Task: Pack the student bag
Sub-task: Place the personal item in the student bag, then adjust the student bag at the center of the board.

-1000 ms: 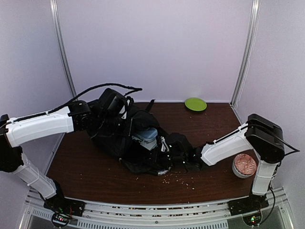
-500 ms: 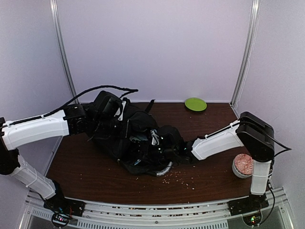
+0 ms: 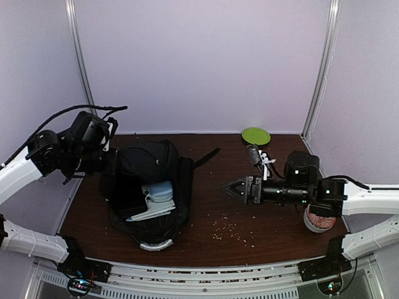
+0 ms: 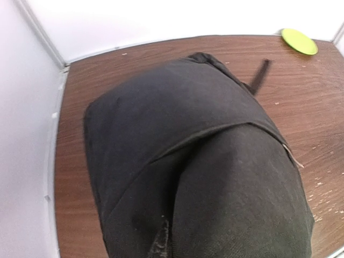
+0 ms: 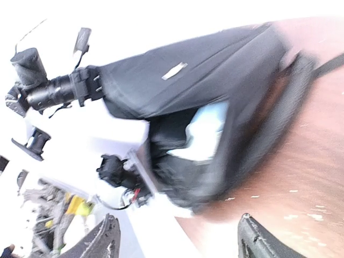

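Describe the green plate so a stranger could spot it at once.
On the brown table, look along the far edge, right of the middle. A small flat round plate lies there. It is the only bright green thing: the bag at the left is black, the bowl at the near right reddish inside.

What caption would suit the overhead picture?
Left pincer grips the large black soft fabric student bag; open right pincer hovers empty, clear of it.
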`<state>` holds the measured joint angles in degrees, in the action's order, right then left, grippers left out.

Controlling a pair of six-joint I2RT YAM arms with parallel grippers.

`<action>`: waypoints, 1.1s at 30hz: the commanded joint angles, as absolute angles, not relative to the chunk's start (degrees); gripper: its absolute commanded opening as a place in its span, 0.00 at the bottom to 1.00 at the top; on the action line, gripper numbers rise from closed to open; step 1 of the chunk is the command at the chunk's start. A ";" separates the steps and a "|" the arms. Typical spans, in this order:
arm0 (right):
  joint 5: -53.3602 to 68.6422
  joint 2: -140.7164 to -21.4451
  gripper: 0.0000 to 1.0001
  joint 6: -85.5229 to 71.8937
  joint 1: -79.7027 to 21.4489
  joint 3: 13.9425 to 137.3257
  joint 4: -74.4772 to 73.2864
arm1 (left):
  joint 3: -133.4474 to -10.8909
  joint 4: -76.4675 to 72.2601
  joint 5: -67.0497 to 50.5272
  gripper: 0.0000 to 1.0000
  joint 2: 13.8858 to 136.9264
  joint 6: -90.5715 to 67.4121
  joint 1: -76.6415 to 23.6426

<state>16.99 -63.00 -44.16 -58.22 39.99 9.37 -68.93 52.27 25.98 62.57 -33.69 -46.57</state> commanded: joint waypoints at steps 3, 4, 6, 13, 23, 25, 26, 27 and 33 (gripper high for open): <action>4.34 -55.22 0.75 -38.13 -57.97 32.98 2.44 | -68.17 60.39 39.98 0.00 52.26 -37.09 -44.85; 4.38 -55.37 0.75 -38.21 -57.96 32.57 2.82 | -67.09 61.07 39.87 0.00 51.58 -38.02 -44.83; 4.48 -56.10 0.75 -38.67 -57.92 31.93 3.57 | -65.26 60.84 38.40 0.00 50.64 -39.69 -44.82; 3.16 -58.25 0.74 -40.29 -57.68 29.07 6.59 | -58.98 42.86 23.73 0.00 56.63 -39.74 -44.82; -3.64 -55.90 0.73 -39.85 -56.95 27.43 1.93 | -74.95 25.75 10.93 0.00 87.16 -34.66 -47.19; -5.01 -55.20 0.73 -39.68 -56.68 27.20 1.20 | -81.13 24.80 9.60 0.00 92.32 -33.46 -47.28; -5.82 -55.00 0.73 -39.67 -56.52 27.16 0.63 | -83.50 24.56 9.24 0.00 94.93 -32.96 -47.35; -6.87 -54.75 0.74 -39.64 -56.39 27.17 0.17 | -86.14 24.60 9.02 0.00 97.26 -31.97 -47.48; -12.23 -53.48 0.76 -41.74 -55.81 26.06 -0.95 | -93.22 27.62 13.17 0.54 104.11 -29.34 -50.39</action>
